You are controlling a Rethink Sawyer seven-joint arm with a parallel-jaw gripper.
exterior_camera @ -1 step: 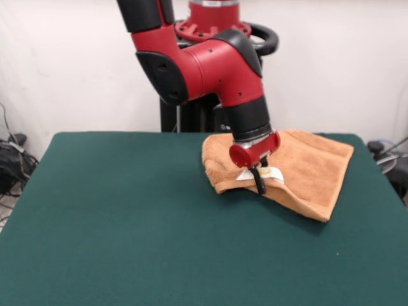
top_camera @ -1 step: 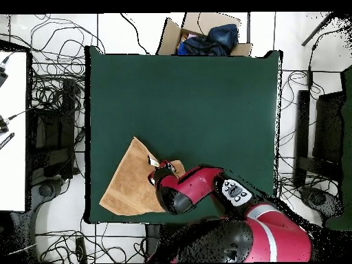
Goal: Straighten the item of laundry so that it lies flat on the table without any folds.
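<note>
Terry hand towel point(exterior_camera @ -1 step: 306, 167) bunches beneath my gripper point(exterior_camera @ -1 step: 259, 180), which is down, open or shut I can't tell, on its folded edge beside the care tag point(exterior_camera @ -1 step: 269, 173); lifting could drag the fold along

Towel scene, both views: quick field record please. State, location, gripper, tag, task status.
towel state: orange-tan hand towel folded over itself, not flat
towel location: green table, near the robot-side edge; in the overhead view one corner reaches that edge
gripper: gripper down on the towel's folded front edge; open or shut cannot be told
care tag: white tag showing right beside the gripper
off table: cardboard box with dark cloth beyond the far edge in the overhead view
task status: not yet flat
</note>
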